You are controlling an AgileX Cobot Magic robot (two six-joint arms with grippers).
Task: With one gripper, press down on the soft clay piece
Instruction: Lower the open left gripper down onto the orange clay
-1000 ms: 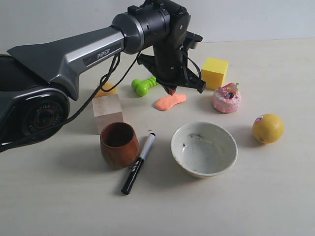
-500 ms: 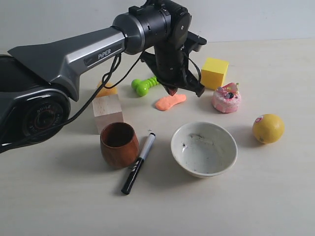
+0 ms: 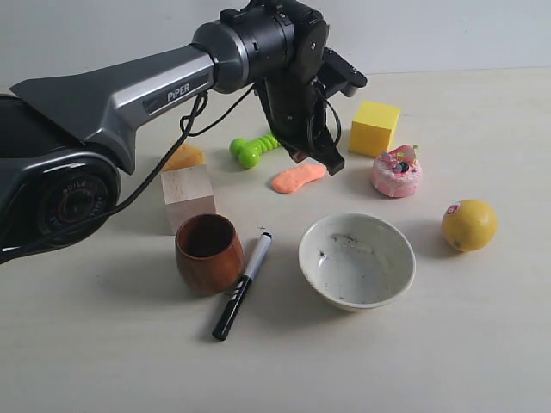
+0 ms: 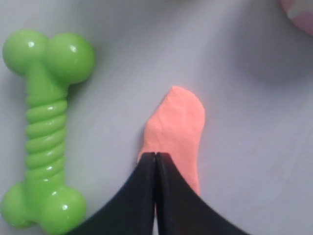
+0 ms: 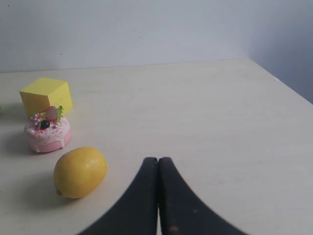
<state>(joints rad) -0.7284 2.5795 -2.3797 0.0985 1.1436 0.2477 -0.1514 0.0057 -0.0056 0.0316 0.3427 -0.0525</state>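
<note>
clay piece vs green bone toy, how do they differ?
The soft clay piece is matte orange-salmon and smooth; the green bone toy is glossy and ribbed. The clay is flat and shorter; the bone is rounded with knobbed ends. The shut left end effector is over the clay's end, not the bone. Both are elongated, lying apart.

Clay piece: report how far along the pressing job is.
Done: the left gripper is shut and poised over one end of the clay piece. In hand: in the wrist view its tips overlap the clay's edge; contact cannot be confirmed. Left: a clear press down, then lifting away.
</note>
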